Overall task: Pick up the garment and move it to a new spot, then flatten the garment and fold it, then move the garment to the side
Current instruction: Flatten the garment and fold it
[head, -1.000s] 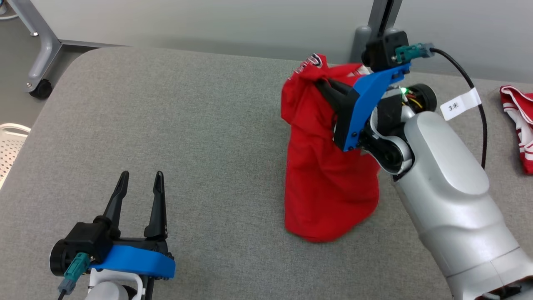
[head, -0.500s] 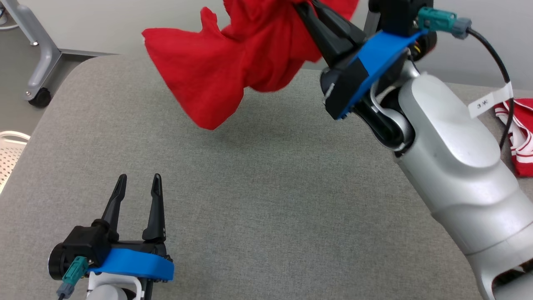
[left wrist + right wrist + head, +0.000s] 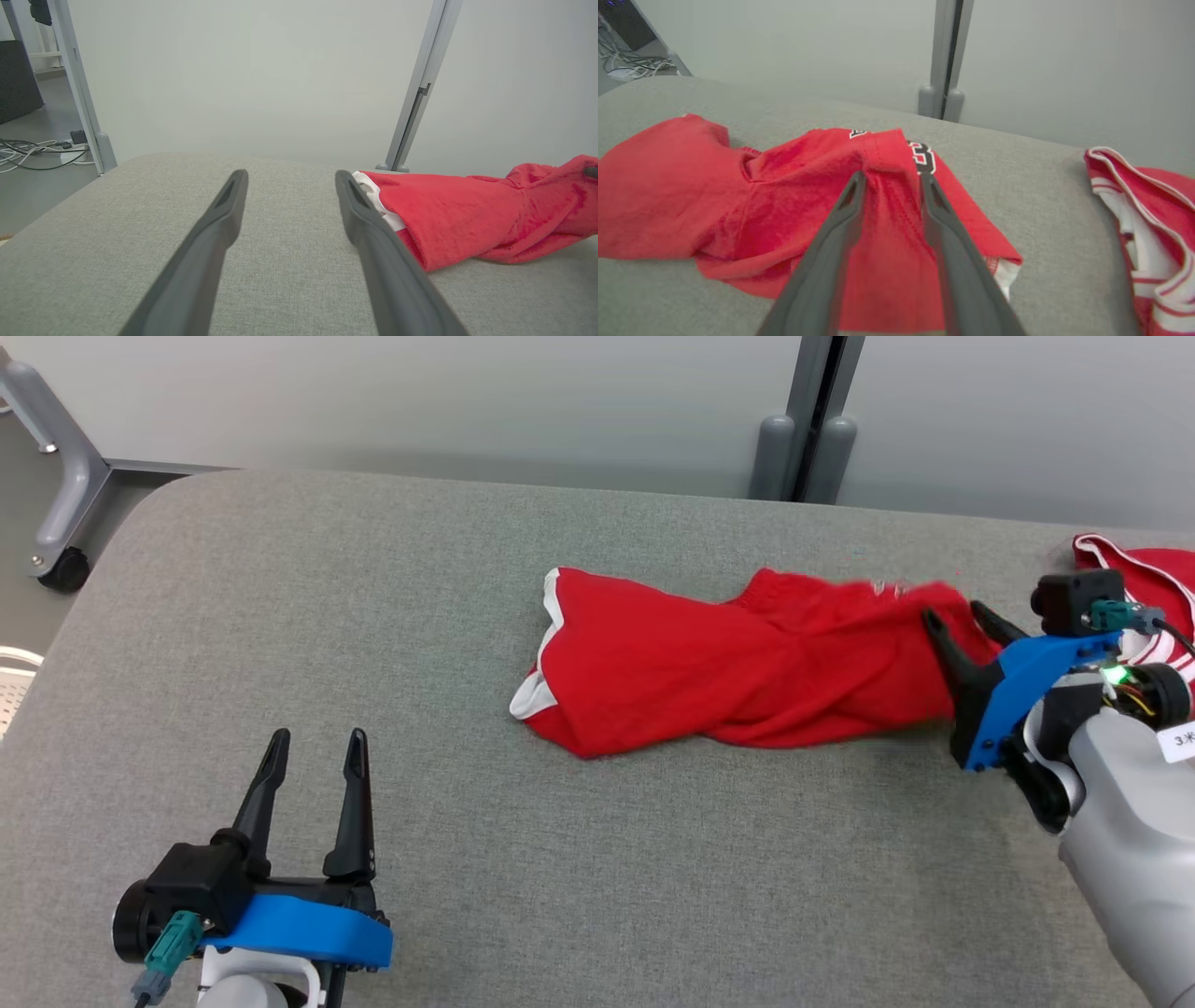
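Garment (image 3: 747, 672) lies on table (image 3: 373, 616), long axis running leftward from right gripper (image 3: 952, 611). Its parted jaws straddle near end, and we judge grip let go. Left gripper (image 3: 316, 737) wide, empty; white-trimmed hem ahead and right of it, apart. Right arm nearer. Earlier, garment hung bunched, pinched in right gripper, airborne.

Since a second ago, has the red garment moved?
Yes. The red garment, then hanging bunched from the right tool left of the grey post, now lies stretched on the table, its white-trimmed end well left of that post.
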You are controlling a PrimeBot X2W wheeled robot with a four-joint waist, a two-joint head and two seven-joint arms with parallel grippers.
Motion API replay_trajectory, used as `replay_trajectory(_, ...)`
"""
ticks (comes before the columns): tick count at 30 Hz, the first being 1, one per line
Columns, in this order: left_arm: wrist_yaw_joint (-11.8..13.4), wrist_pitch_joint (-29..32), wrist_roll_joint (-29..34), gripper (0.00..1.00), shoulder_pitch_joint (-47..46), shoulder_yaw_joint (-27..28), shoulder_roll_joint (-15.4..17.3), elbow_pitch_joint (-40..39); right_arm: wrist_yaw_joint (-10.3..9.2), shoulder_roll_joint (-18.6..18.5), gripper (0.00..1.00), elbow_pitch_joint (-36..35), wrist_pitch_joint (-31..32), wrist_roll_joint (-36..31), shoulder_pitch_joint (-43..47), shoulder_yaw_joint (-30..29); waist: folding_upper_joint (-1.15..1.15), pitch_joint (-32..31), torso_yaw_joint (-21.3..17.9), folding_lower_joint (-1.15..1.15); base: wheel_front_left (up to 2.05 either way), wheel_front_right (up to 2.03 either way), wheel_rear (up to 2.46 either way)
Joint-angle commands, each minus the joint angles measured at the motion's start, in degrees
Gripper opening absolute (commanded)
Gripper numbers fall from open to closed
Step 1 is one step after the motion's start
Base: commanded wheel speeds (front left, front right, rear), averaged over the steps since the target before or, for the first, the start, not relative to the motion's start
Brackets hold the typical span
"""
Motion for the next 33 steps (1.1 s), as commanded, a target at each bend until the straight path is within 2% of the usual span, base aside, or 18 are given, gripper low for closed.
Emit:
replay_trajectory(1,-0.09,-0.21,0.22,1.0,-0.52,-0.05,0.0,0.11,0.02,-0.37,1.0,0.71,0.05,-0.76,0.33,-0.53,0.0,-0.15,-0.02,0.0,0.0,0.0,0.0)
replay_trajectory(7,0.0,-0.23,0.15,1.0,0.9,-0.16,0.12,0.44,0.02,1.58,1.0,9.58,2.1,-7.69,-2.63,-4.73,0.0,-1.79,0.02,0.0,0.0,0.0,0.0)
replay_trajectory(12,0.28,-0.24,-0.09,1.0,1.68,-0.1,0.21,0.05,0.01,7.69,1.0,8.46,4.39,-9.97,-5.13,-5.73,0.0,-2.44,0.03,0.0,0.0,0.0,0.0)
replay_trajectory(15,0.19,-0.24,-0.03,1.0,1.66,-0.34,0.13,-0.35,0.01,11.96,1.0,6.78,8.23,-9.9,-6.15,-5.05,0.0,-2.04,0.45,0.0,0.0,0.0,0.0)
replay_trajectory(18,-0.24,-0.24,0.07,1.0,0.9,-0.77,-0.16,-0.62,0.01,14.18,1.0,5.65,12.05,-9.25,-7.34,-4.73,0.0,-1.14,1.5,0.0,0.0,0.0,0.0)
replay_trajectory(27,-1.13,-0.24,0.36,1.0,-1.21,-1.38,-0.86,-0.36,0.02,16.33,1.0,8.77,16.28,-11.89,-12.65,-6.92,0.0,2.3,6.85,0.0,0.0,0.0,0.0)
replay_trajectory(29,-1.5,-0.25,0.22,1.0,-1.43,-1.26,-1.14,-0.25,0.02,16.36,1.0,8.64,17.17,-11.84,-13.48,-6.02,0.0,2.92,7.92,0.0,0.0,0.0,0.0)
replay_trajectory(33,-2.26,-0.25,0.55,1.0,-2.15,-1.34,-2.06,0.0,0.01,16.34,1.0,4.32,19.54,-7.67,-13.02,-0.7,0.0,4.08,10.32,0.0,0.0,0.0,0.0)
